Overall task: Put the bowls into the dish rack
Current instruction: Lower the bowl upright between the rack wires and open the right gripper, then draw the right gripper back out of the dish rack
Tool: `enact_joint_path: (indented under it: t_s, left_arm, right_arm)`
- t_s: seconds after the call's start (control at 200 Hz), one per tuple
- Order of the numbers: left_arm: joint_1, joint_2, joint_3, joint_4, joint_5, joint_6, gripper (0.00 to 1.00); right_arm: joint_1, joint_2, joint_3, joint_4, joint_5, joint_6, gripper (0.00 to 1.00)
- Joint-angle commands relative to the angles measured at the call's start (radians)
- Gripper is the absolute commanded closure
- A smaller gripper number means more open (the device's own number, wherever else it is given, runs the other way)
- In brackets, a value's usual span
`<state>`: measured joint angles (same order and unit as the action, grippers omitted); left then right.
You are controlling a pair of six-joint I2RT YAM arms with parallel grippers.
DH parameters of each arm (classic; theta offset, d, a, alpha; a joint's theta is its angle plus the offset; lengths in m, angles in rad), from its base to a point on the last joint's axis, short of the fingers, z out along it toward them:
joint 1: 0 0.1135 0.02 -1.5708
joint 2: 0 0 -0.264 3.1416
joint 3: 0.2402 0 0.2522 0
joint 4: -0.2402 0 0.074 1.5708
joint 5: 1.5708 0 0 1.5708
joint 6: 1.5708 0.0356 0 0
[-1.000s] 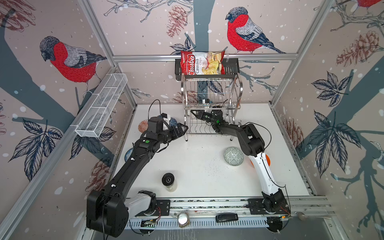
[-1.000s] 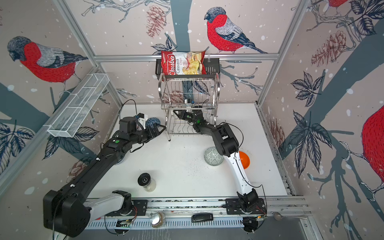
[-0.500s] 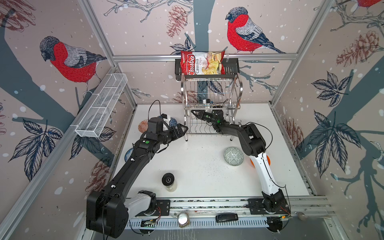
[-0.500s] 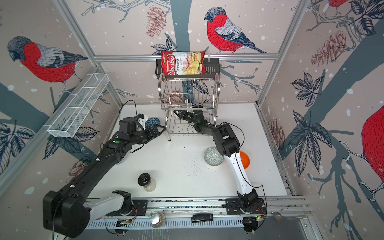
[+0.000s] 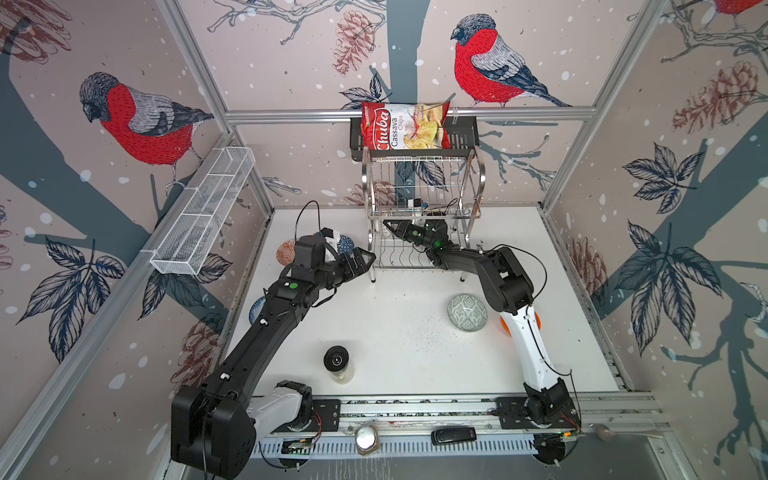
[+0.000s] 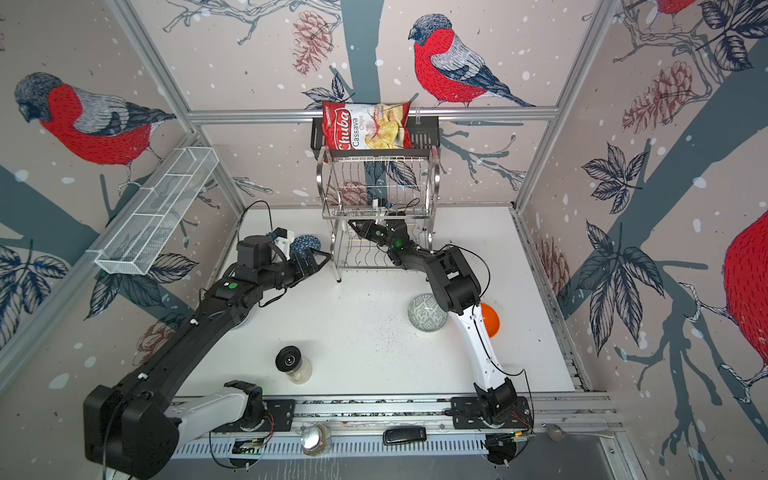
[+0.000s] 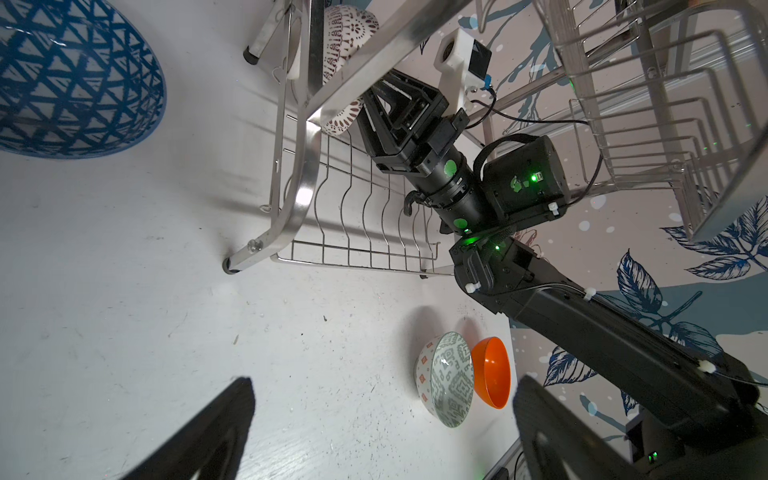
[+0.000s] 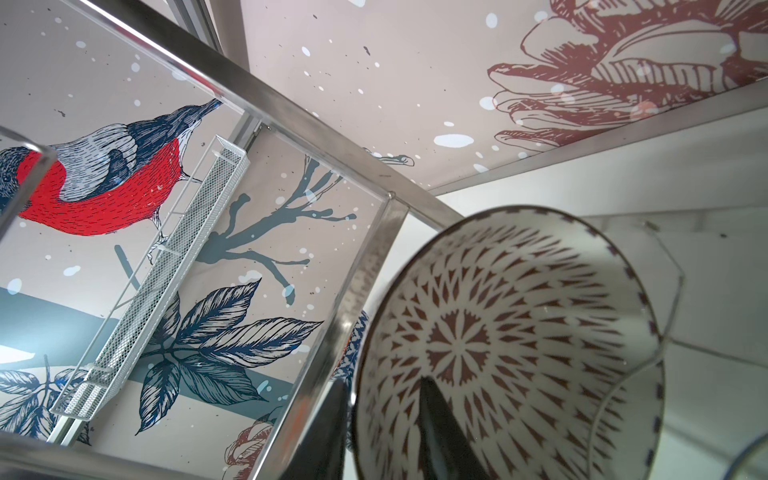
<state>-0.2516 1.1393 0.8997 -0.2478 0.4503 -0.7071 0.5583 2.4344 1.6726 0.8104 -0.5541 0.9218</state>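
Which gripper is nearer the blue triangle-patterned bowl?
Left. Left gripper is open beside the blue triangle-patterned bowl; right gripper is inside the dish rack, at the white dark-patterned bowl.

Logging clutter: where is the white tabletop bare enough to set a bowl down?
Bare: the middle, between steel wire dish rack, black-lidded jar and grey-green patterned bowl; also the back corner right of the rack. Crowded: left of the rack, around the blue triangle-patterned bowl.
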Motion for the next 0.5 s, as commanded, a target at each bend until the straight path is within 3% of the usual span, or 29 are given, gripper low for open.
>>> enact_joint_path:
  t_s: [0.0, 0.495]
  left_arm:
    - [0.000, -0.009, -0.005, 0.008, -0.003, -0.001, 0.03]
    - [0.000, -0.053, -0.035, 0.008, -0.003, -0.008, 0.03]
  right_arm:
    - [0.003, -0.031, -0.028, 0.082, 0.034, 0.035, 0.69]
    - [0.012, -0.137, -0.212, 0.191, 0.109, 0.087, 0.64]
